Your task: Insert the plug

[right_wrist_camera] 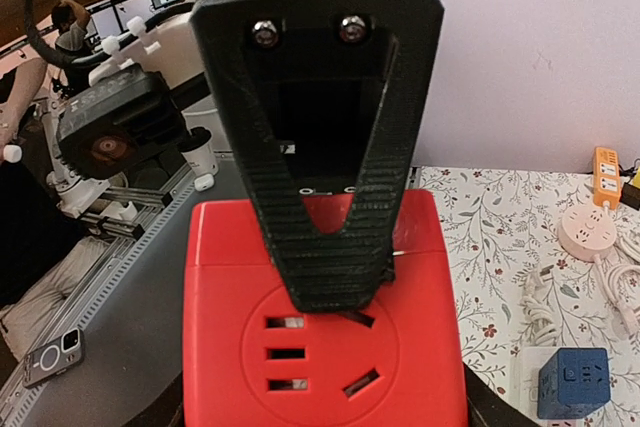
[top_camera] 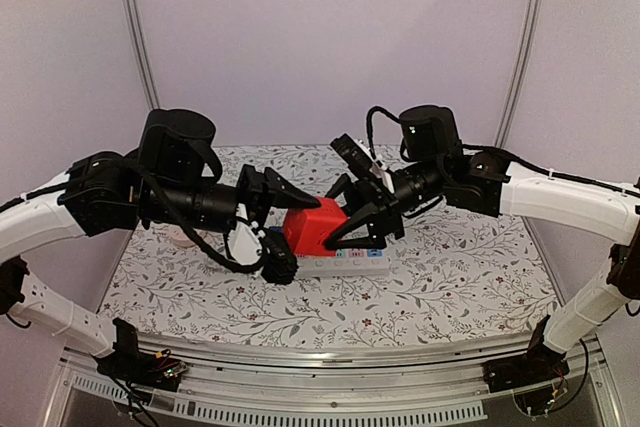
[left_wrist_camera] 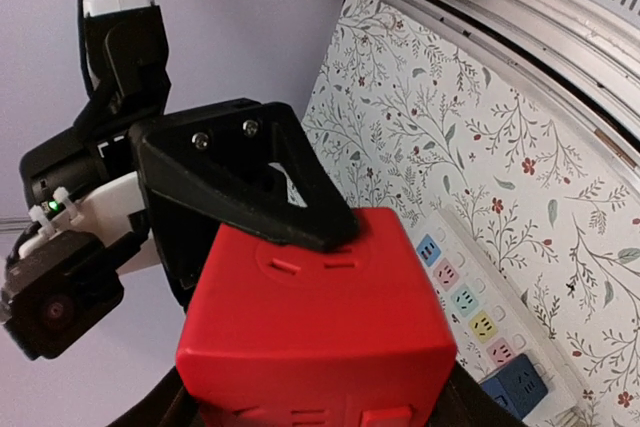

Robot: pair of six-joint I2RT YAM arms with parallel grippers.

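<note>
Top external view has the right pincer (top_camera: 340, 217) clamped on the red cube plug (top_camera: 318, 225) high above the white power strip (top_camera: 345, 267), the left pincer (top_camera: 292, 237) straddling it, grip uncertain; uneven squeezing could tilt it and jam the insertion.

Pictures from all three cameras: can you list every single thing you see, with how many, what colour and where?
red cube: one, red, above the power strip, between both grippers
power strip: one, white with coloured sockets, mid-table
blue cube: one, blue, on the end of the power strip
round socket: one, pink, on the table's left side
orange strip: one, orange, beside the round socket
cable: one, white, loose on the table
table: one, white flowery cover
right gripper: one, black, clamped on the red cube
left gripper: one, black, fingers either side of the red cube, grip unclear
</note>
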